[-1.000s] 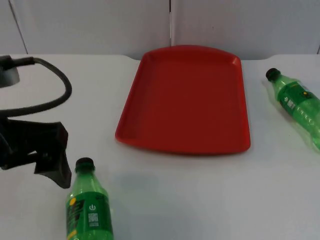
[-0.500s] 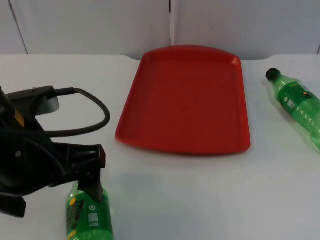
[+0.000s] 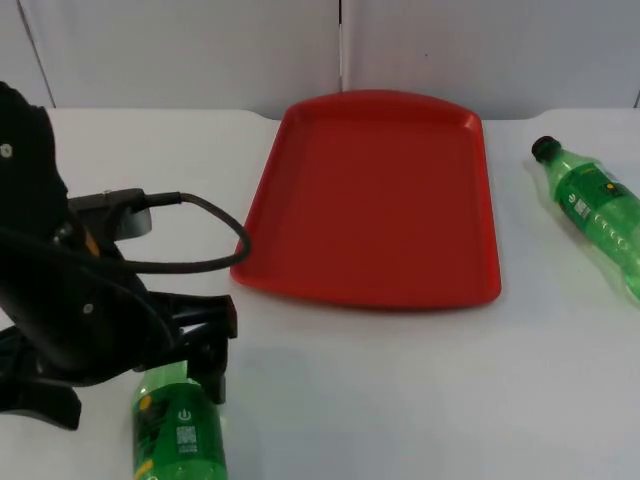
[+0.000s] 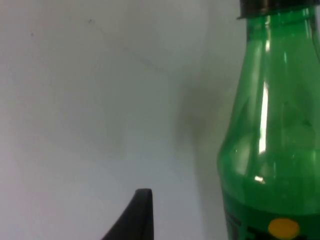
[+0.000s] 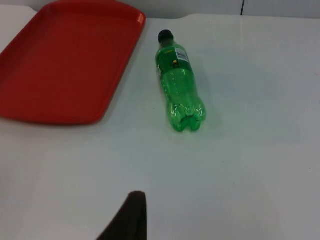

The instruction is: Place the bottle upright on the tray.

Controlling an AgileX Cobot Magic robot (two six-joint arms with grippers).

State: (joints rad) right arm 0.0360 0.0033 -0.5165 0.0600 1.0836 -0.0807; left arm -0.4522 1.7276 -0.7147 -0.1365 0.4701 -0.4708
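Observation:
A green bottle (image 3: 180,432) lies on the white table at the front left, its neck under my left arm. My left gripper (image 3: 178,372) is down at that neck and open: one finger (image 3: 212,372) stands on the neck's right and the other fingertip (image 4: 140,212) on its left. The bottle's shoulder (image 4: 270,150) is close beside that fingertip, not touching it. The red tray (image 3: 300,270) lies empty at the middle back. A second green bottle (image 3: 598,212) lies at the right edge, black cap pointing away. My right gripper (image 5: 131,220) waits short of that bottle (image 5: 178,85).
The grey partition wall (image 3: 200,50) closes the table's far side just behind the tray. In the right wrist view the tray's rim (image 5: 117,85) lies left of the second bottle. Bare white table (image 3: 400,400) stretches in front of the tray.
My left arm has swung in from the left edge toward the right and down over the near bottle, covering its cap. Both bottles and the tray have stayed put.

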